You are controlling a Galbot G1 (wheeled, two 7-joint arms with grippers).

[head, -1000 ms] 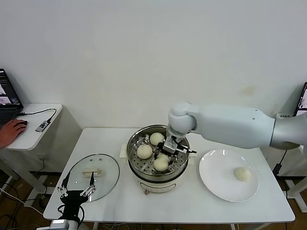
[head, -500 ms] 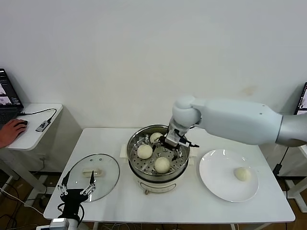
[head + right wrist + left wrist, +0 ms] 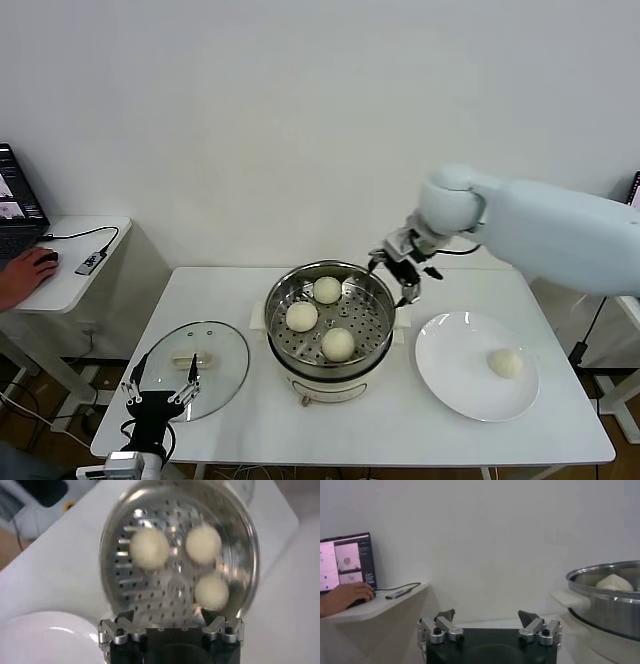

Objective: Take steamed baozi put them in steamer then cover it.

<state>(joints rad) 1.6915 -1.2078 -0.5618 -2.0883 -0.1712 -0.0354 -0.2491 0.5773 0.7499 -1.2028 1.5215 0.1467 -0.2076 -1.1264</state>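
Note:
The steamer [image 3: 276, 302] stands at the middle of the white table with three steamed baozi [image 3: 338, 343] on its perforated tray. A fourth baozi [image 3: 505, 363] lies on the white plate [image 3: 455, 372] to the right. My right gripper [image 3: 396, 274] is open and empty, raised above the steamer's right rim. Its wrist view looks down on the steamer [image 3: 112, 535], the three baozi [image 3: 150, 548] and its own gripper [image 3: 167, 617]. The cover [image 3: 225, 350] lies flat at the front left. My left gripper [image 3: 160, 392] is open and empty, raised above the cover's near edge.
A side table [image 3: 75, 275] at the far left holds a laptop and a person's hand on a mouse [image 3: 25, 272]. The left wrist view shows my left gripper [image 3: 487, 619] and the steamer's wall [image 3: 605, 607] off to one side.
My right gripper has let go of a baozi in the steamer, risen out of the pot and moved right toward the plate. The left arm has not moved.

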